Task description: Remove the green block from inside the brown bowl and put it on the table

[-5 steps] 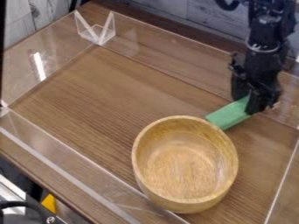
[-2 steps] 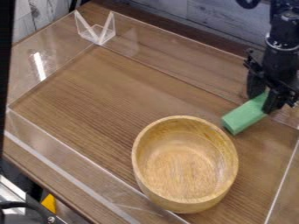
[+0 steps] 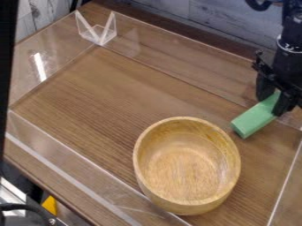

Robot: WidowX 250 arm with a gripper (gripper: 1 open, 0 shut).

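Observation:
The green block (image 3: 255, 119) hangs tilted just above the table (image 3: 130, 93) at the right, to the upper right of the brown bowl (image 3: 186, 164) and outside it. My gripper (image 3: 278, 99) points down and is shut on the green block's upper end. The bowl holds nothing that I can see. The arm above the gripper runs out of the top right of the view.
Clear acrylic walls (image 3: 59, 48) ring the table, with a folded corner piece (image 3: 97, 28) at the back left. The right wall (image 3: 292, 168) stands close beside the block and gripper.
The gripper has carried the green block to the right, away from the bowl's rim and toward the right wall. The bowl has stayed where it was.

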